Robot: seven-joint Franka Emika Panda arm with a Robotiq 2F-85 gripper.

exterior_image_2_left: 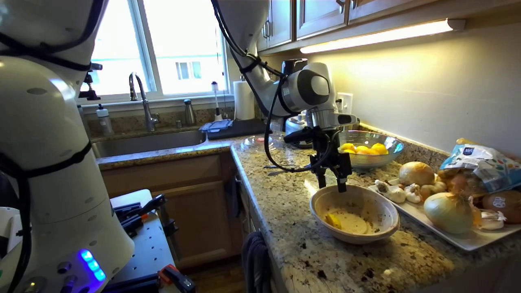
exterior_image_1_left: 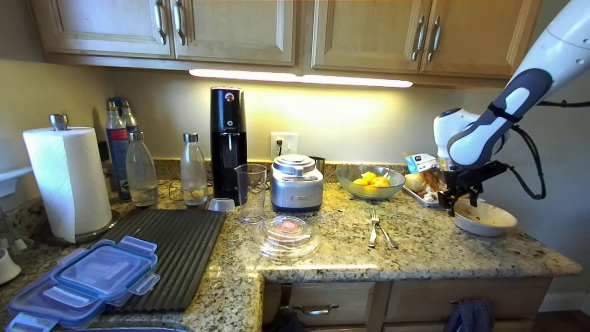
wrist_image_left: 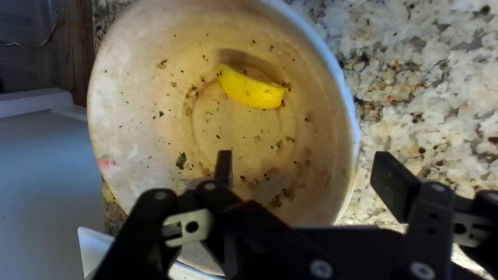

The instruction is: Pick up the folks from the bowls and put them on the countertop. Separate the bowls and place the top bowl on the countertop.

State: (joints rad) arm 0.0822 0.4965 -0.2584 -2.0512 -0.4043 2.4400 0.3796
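Just below the tool [wrist_image_left: 303,165]: bowl [wrist_image_left: 237,132], one side of its rim between the parted jaws, nothing gripped.

Tool released; contact with the rim can't be told. Bowl sits on the surface [wrist_image_left: 412,89]; whether two are nested not clear. Judged light, thin-walled, slightly bendy at the edge; smeared inner wall probably slippery. Best hold: pinch the rim under the tool, upper lip only, a nested pair may cling. Keep level: lemon wedge [wrist_image_left: 253,88] inside, beyond the tool in the wrist view, could slide. Well apart from the tool, off to its side: fork [exterior_image_1_left: 373,234] and second utensil [exterior_image_1_left: 390,239] on the surface, likely stiff metal; that step looks done.
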